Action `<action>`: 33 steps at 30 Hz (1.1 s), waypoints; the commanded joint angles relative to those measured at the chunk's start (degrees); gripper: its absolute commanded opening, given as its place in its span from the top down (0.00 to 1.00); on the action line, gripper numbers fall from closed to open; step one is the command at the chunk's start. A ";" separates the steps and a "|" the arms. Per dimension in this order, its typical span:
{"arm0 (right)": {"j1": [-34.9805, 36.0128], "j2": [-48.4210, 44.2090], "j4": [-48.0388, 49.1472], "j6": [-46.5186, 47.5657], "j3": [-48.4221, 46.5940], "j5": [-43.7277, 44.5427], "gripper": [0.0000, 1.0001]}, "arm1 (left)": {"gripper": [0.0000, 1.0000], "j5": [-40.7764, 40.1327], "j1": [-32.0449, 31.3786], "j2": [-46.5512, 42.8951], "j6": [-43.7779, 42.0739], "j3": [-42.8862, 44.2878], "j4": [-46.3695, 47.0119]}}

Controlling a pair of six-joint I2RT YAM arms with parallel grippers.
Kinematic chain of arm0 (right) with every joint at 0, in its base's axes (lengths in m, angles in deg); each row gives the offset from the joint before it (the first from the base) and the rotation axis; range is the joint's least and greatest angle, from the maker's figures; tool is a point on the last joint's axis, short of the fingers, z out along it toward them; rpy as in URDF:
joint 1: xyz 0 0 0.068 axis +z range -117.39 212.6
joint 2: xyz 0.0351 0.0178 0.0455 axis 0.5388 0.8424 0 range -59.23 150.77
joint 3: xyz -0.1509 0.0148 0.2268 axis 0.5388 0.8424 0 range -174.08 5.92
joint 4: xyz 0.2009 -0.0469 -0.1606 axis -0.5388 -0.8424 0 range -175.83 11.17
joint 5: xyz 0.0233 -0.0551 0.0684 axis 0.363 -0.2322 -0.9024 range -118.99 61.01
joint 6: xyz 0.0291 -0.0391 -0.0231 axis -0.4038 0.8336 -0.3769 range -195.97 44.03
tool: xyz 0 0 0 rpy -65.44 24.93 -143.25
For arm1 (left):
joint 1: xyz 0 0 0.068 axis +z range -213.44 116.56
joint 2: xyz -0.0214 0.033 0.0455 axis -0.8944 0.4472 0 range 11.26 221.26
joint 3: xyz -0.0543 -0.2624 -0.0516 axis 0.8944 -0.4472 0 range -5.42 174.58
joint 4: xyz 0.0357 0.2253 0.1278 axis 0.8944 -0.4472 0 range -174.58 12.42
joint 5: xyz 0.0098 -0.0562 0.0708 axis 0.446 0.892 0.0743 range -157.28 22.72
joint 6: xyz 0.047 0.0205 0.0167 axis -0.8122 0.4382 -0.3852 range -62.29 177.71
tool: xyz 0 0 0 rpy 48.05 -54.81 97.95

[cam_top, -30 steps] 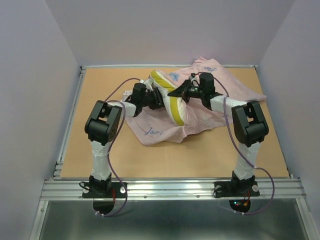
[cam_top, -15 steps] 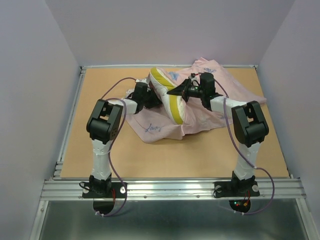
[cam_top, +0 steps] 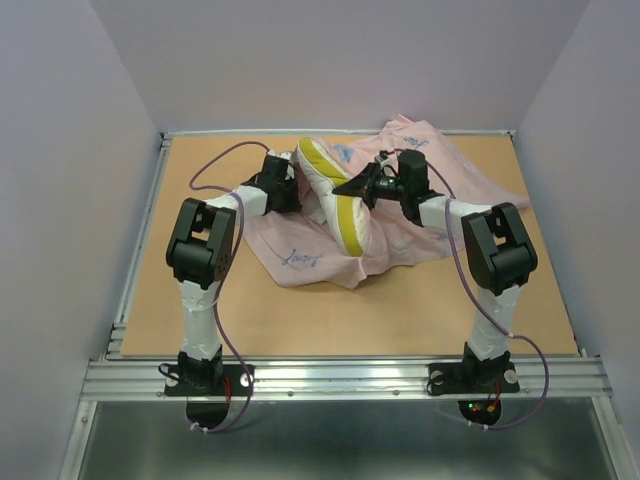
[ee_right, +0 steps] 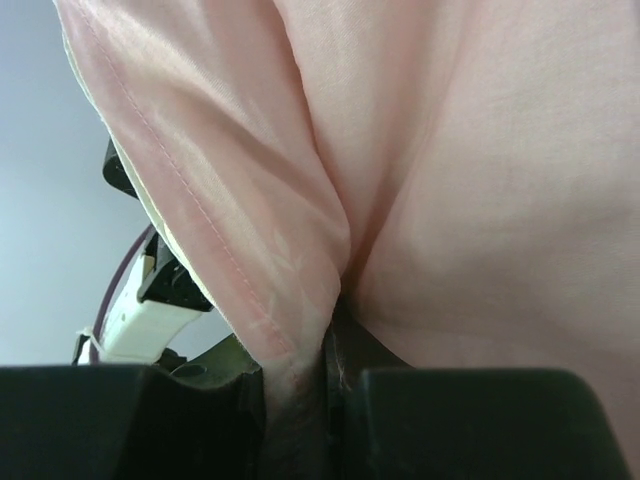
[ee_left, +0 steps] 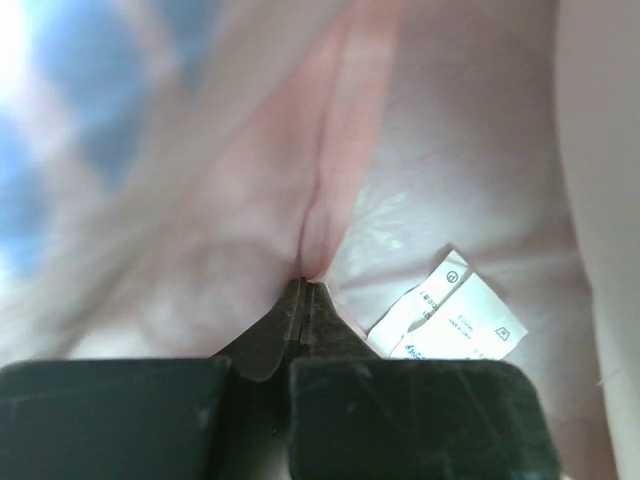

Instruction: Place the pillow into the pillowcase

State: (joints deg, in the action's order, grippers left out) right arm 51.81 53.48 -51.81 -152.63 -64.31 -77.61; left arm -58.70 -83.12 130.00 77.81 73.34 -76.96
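The pillow (cam_top: 343, 208), cream-white with a yellow side band, stands tilted on its edge mid-table, partly wrapped by the pale pink pillowcase (cam_top: 420, 215). My left gripper (cam_top: 295, 188) sits at the pillow's left side, shut on a pinched fold of the pillowcase (ee_left: 330, 190); a white care label (ee_left: 450, 315) lies just right of the fingertips. My right gripper (cam_top: 350, 187) is at the pillow's right side, shut on the hemmed edge of the pillowcase (ee_right: 240, 220), which hangs over its fingers.
The wooden table (cam_top: 200, 300) has a metal rail along its near edge (cam_top: 340, 375). The pillowcase's far part is bunched near the back wall (cam_top: 415, 130). Left-arm cable loops above the table (cam_top: 215, 165).
My left gripper has shut on the pillowcase fold and moved down and left. The pillowcase's near corner has slid left. The right gripper has barely moved.
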 commanded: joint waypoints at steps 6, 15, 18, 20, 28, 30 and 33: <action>0.22 -1.18 1.45 5.12 2.65 -0.69 0.99 | 1.00 -4.97 1.93 -8.51 -9.90 -0.54 -9.14; 0.31 4.27 -1.45 13.73 3.70 2.39 0.99 | 1.00 -5.87 3.95 -9.85 -13.77 -3.00 -11.00; 0.40 7.26 -0.84 14.00 3.79 2.83 0.99 | 1.00 -0.95 3.86 -7.65 -12.54 -2.30 -9.25; 0.40 8.66 -0.31 13.91 4.05 3.18 0.99 | 1.00 1.43 3.86 -6.33 -11.14 -1.42 -8.36; 1.01 11.22 -1.71 13.65 4.50 5.91 0.99 | 1.00 7.41 3.33 -7.72 -11.92 -2.29 -4.76; 1.19 11.83 -1.71 12.95 4.50 5.73 0.99 | 0.92 8.56 3.33 -8.78 -12.19 -3.17 -3.18; 1.37 12.98 -1.36 11.89 4.41 4.68 0.99 | 0.68 9.44 3.33 -11.24 -12.89 -5.10 -0.98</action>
State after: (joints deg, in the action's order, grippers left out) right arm 53.12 62.66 -49.47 -140.87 -61.95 -74.35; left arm -51.64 -80.21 124.47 66.49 70.24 -82.34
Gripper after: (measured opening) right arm 0.197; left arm 0.246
